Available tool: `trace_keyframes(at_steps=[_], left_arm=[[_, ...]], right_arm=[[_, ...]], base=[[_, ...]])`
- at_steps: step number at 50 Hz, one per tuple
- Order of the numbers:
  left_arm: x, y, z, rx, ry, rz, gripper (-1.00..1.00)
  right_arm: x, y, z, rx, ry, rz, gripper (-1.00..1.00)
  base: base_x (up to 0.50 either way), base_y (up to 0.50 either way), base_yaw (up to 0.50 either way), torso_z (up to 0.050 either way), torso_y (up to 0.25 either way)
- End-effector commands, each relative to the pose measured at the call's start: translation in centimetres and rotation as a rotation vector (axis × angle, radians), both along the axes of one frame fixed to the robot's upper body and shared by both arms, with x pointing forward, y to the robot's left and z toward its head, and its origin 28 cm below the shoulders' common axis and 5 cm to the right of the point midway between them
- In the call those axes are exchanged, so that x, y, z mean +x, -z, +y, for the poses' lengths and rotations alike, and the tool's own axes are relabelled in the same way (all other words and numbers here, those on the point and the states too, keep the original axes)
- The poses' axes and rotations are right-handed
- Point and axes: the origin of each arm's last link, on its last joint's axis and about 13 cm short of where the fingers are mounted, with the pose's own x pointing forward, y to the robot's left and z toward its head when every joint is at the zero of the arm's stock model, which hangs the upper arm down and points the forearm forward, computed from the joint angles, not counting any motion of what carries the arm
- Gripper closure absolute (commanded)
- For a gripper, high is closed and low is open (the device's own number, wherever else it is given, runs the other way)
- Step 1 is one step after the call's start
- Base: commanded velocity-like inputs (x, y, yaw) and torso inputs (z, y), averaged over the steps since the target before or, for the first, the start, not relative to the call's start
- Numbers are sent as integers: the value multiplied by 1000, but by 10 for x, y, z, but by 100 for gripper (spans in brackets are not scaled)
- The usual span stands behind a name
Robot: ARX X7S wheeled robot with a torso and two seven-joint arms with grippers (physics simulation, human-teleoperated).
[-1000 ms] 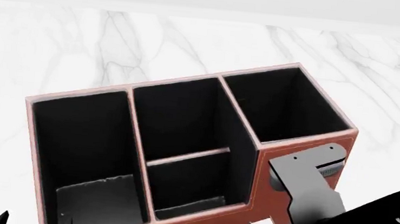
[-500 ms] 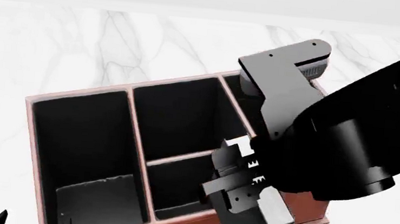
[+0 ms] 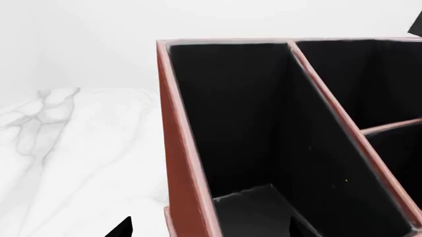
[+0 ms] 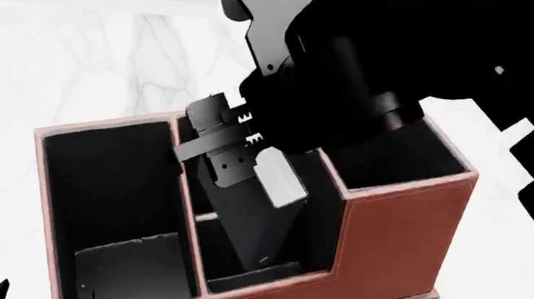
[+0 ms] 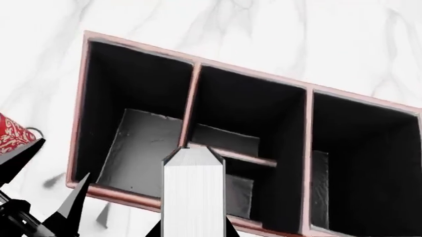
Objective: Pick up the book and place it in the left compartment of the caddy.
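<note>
While over the caddy (image 4: 389,240), book (image 4: 251,221) above its middle section

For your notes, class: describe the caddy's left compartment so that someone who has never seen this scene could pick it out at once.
Find the reddish-brown caddy with black lining on the white marble table. Its three sections run side by side; take the end one at the head view's left, the left compartment. Unlike the middle section, crossed by a low divider, and the shorter squarish section, it is long and undivided.
</note>
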Motion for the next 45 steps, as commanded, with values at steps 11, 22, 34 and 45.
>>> trace_keyframes(at_steps=[11, 22, 34, 45], left_arm=[[1, -3, -1, -8, 1, -12, -100], [1, -4, 0, -13, 1, -15, -100], [1, -4, 0, -13, 5, -16, -100], [1, -4, -1, -10, 11, -17, -100]], right_arm=[[17, -18, 62, 96, -191, -65, 100], [32, -1, 72, 104, -212, -44, 100], [42, 37, 80, 117, -214, -67, 100], [44, 59, 87, 128, -218, -86, 100]], base=[[0, 0, 0, 0, 1], [0, 0, 0, 0, 1], [0, 0, 0, 0, 1], [0, 0, 0, 0, 1]])
